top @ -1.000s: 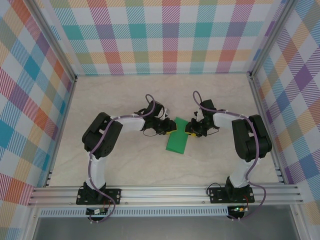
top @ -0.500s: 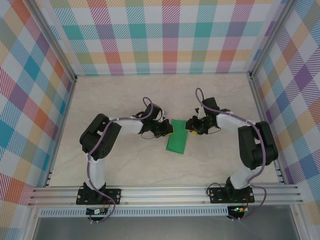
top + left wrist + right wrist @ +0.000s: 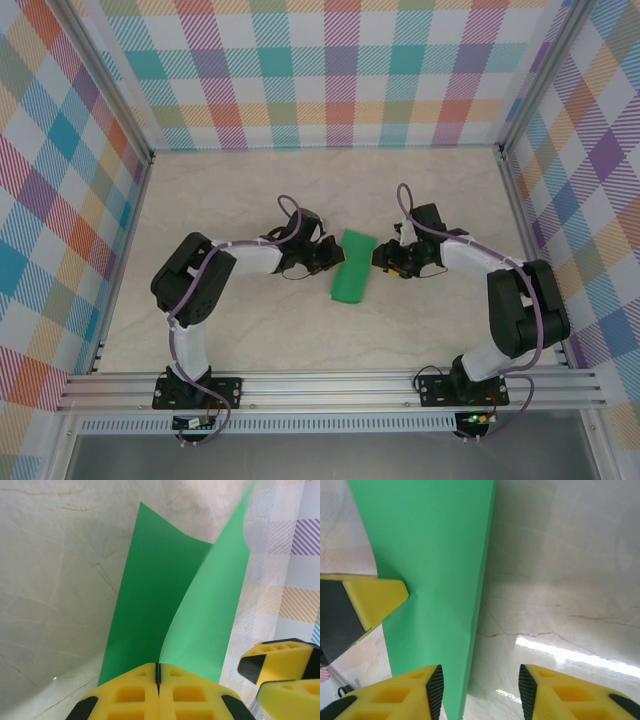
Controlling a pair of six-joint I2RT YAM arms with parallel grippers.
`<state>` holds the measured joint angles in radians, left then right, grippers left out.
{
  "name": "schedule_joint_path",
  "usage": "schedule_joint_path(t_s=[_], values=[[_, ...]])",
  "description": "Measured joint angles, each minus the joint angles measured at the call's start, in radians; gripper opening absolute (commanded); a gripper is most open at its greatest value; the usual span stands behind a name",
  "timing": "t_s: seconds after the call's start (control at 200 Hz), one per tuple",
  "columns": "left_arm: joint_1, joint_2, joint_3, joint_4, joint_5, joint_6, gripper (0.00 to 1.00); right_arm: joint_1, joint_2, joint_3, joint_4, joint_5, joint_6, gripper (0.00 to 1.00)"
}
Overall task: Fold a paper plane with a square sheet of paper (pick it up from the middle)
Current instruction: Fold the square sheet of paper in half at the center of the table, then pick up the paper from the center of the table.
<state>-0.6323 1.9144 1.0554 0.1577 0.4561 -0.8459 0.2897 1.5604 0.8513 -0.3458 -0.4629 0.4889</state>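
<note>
We see left gripper (image 3: 158, 674) clenched on the square sheet of paper (image 3: 150, 580), long axis running straight ahead; right gripper (image 3: 479, 676) jaws apart alongside.

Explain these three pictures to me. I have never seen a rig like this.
This is a robot with two jointed arms bolted at the near edge of a pale table, which is fenced by checked walls. Each arm ends in a yellow two-fingered pincer. The wide picture looks down from above and behind the arms. The other two come from a camera on each wrist, looking along that arm's own fingers. On the table is a green sheet of paper, folded lengthwise. The left pincer is shut on one edge of it, where one layer curls up from the other. The right pincer is open, with the paper's other long edge between its fingers but not pinched.
</note>
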Motion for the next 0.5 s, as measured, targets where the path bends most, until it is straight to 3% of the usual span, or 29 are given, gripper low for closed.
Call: schedule_joint_path(t_s=[0.13,0.44,0.5], values=[[0.0,-0.018,0.003,-0.001,-0.01,0.001,0.01,0.0,0.0,-0.006,0.041,-0.065,0.013,0.54],[0.0,-0.021,0.004,-0.009,-0.013,0.001,0.01,0.0,0.117,0.005,0.144,-0.141,0.058,0.53],[0.0,-0.021,0.004,-0.01,-0.013,0.001,0.01,0.0,0.137,0.005,0.154,-0.151,0.066,0.49]])
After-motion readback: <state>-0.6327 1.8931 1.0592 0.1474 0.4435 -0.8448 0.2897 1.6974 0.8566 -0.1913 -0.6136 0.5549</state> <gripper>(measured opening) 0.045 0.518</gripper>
